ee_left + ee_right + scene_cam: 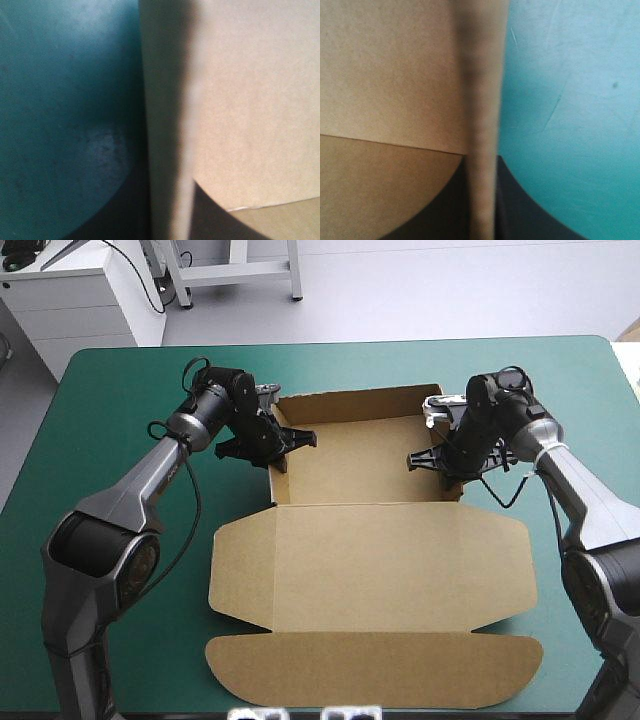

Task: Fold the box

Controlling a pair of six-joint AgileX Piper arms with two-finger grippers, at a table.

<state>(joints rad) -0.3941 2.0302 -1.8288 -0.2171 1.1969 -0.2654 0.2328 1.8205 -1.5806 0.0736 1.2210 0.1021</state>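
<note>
Box (362, 472) lies on the table (120, 390), lid (400, 565) flat toward the near edge, left gripper (286, 446) and right gripper (438, 466) each nearly closed on a raised side wall, likely holding both upright for tucking.

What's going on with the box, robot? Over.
Left gripper shut on the box, left wall. Right gripper shut on the right wall. Walls up at far end, lid flat. Nothing in the way.
</note>
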